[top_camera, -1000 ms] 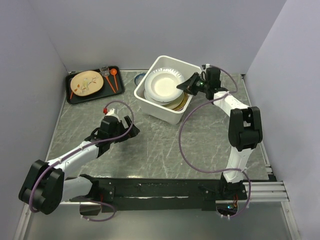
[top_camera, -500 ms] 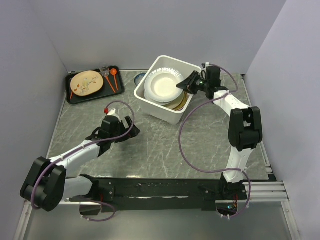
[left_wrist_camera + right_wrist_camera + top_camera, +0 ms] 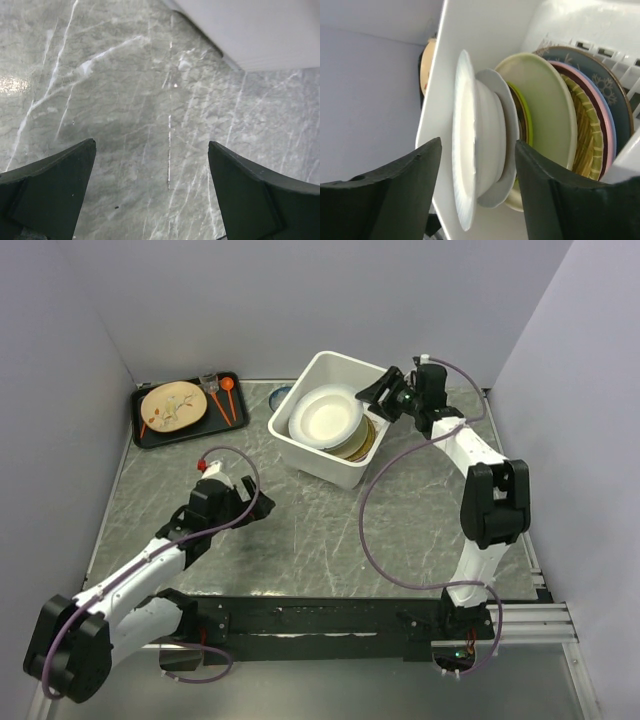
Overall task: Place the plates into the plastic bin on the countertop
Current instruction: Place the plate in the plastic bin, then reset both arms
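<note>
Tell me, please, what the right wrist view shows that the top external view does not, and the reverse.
Only the right wrist view shows the stack edge-on, plate by plate: white plate, lime green plate, cream plate, woven yellow plate, grey plate, and the slotted base. Only the top external view shows in full the left gripper over the countertop and the black tray holding a patterned plate. Both show the plastic bin, the top white plate and the open right gripper beside it.

From high at the near edge, looks down on the whole countertop (image 3: 300, 530) from afar. From the left wrist, hugs that surface just beside the plastic bin (image 3: 260, 30); from the right wrist, peers close into that bin, shared with the overhead view.
</note>
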Controlling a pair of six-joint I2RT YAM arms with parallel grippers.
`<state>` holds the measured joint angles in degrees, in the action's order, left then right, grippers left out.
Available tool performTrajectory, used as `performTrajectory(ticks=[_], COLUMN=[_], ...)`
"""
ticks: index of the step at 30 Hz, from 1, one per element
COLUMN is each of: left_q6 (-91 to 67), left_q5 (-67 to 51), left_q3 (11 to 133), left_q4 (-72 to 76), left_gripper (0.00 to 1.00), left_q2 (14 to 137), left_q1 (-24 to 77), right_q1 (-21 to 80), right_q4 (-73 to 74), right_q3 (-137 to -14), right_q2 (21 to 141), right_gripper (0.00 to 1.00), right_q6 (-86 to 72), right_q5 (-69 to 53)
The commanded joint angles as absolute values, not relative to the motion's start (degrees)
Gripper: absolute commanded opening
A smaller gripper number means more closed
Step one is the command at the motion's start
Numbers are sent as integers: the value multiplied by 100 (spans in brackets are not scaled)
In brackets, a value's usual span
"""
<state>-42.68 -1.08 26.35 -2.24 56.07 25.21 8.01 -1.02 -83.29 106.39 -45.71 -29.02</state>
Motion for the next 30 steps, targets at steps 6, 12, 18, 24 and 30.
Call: performTrajectory(ticks=[6, 12, 18, 24, 30], left_q6=[-4201, -4140, -3876, -3806, -3727], left_q5=[-26, -158, -255, -527, -405], left_q3=[2514, 2505, 2786, 2944, 3137], left_q4=[-299, -70, 113, 536, 589], left_gripper=[99, 99, 99, 99, 99], left_q2=[5168, 5291, 5676, 6143, 6363], left_q1=[2540, 2540, 2540, 2549, 2566], right_q1=[835, 835, 905, 967, 976], right_q4=[-264, 192, 755, 1230, 1485], right_q3=[-8130, -8218, -7675, -6665, -5504], right_q2=[9519, 9291, 8519, 7288, 6004], right_gripper=[75, 81, 92, 100, 100], right_q6=[-4272, -3815, -3209, -2795, -2646], right_q5=[-2434, -2216, -1609, -836, -475])
